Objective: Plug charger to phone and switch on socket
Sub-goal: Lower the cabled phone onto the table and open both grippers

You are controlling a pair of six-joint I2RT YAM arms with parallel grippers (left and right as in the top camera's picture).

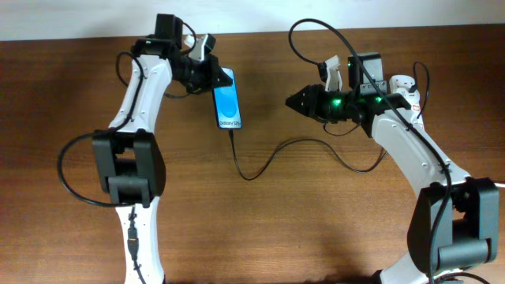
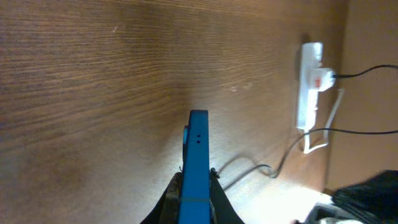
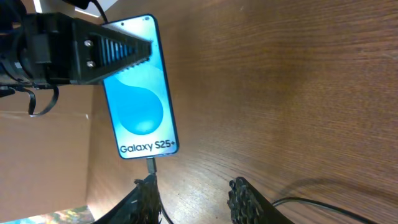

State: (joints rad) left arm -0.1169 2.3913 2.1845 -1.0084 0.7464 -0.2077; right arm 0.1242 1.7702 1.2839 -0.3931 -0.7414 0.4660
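Observation:
The phone (image 1: 227, 99) is held above the wooden table with its blue "Galaxy S25+" screen up (image 3: 140, 93). My left gripper (image 1: 209, 75) is shut on its top end; the left wrist view shows the phone edge-on (image 2: 198, 155) between the fingers. The charger's plug tip (image 3: 151, 165) sits in the phone's bottom port, and its thin black cable (image 1: 268, 162) loops right toward the socket (image 1: 404, 82), which my right arm partly hides. The socket (image 2: 311, 84) is white with a red switch. My right gripper (image 1: 296, 100) is open and empty (image 3: 196, 199), just right of the plug.
A thick white cord (image 2: 328, 124) leaves the socket's near end. The robots' thicker black cables arch over the back of the table (image 1: 316, 31). The table's far edge (image 1: 260, 30) runs behind the phone.

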